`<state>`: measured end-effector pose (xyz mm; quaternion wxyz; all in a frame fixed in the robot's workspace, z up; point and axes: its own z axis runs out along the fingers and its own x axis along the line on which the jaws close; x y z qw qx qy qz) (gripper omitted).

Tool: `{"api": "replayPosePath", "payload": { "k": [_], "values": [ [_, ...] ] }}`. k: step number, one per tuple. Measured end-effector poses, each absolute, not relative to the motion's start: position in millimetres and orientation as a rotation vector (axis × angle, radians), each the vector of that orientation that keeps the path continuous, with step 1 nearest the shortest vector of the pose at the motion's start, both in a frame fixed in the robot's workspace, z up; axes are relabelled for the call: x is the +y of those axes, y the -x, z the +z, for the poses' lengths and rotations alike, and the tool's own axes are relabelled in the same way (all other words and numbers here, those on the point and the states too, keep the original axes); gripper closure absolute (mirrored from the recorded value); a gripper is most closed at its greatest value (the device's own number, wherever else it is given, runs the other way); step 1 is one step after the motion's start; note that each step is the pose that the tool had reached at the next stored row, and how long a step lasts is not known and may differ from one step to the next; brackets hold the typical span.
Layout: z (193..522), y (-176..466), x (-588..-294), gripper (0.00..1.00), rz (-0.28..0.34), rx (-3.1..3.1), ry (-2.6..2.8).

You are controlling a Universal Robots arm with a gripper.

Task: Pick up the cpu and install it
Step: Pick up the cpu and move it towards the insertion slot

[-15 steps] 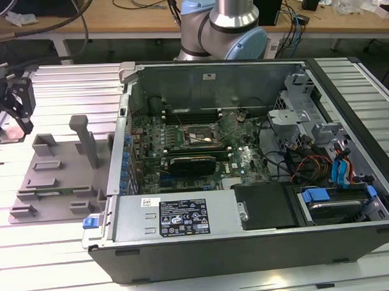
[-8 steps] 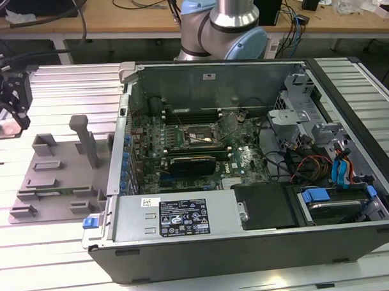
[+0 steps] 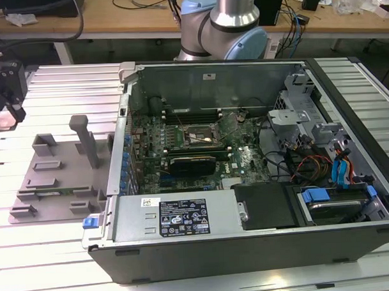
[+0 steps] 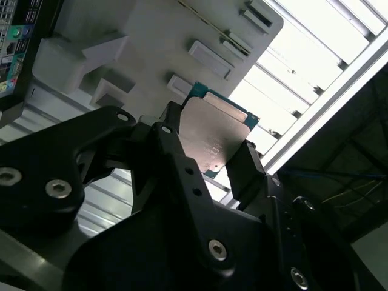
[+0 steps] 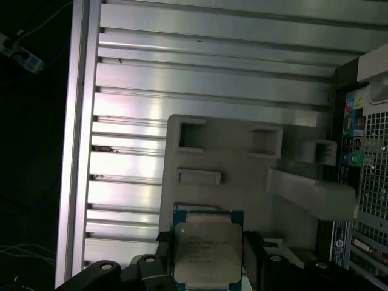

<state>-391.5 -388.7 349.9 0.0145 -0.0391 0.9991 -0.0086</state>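
Currently the cpu (image 5: 207,251) is clamped between the two black fingers (image 5: 251,245) of the gripper (image 5: 207,242), gripped on opposite edges, as seen in both wrist views. The silver-grey lid is turned toward the cameras, with a thin green rim visible around it. The chip is held in the air, clear of the grey tray (image 5: 242,194), whose slots and raised blocks are seen behind it. The tray is set on the slotted aluminium table (image 5: 182,85). In the exterior view the gripper is seen at the exterior view's left edge, past the tray and well apart from the open computer case (image 3: 185,248). The motherboard socket (image 3: 195,136) is located inside that case, near the middle of the board. The arm's base (image 3: 228,23) is mounted behind the case.
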Motion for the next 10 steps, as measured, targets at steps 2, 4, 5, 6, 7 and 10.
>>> {"api": "replayPosePath", "payload": {
  "k": [2, 4, 5, 6, 7, 10],
  "values": [
    [352.1, 391.5, -388.7, 0.45, -0.027, 3.110, 0.122],
    [354.7, 391.5, -388.7, 0.45, -0.027, 3.110, 0.122],
    [356.2, 391.5, -388.6, 0.45, -0.027, 3.110, 0.122],
    [357.6, 391.5, -388.7, 0.45, -0.027, 3.110, 0.122],
    [358.5, 391.5, -388.6, 0.45, -0.027, 3.110, 0.122],
    [363.9, 391.5, -388.7, 0.45, -0.027, 3.110, 0.122]
  ]
}}
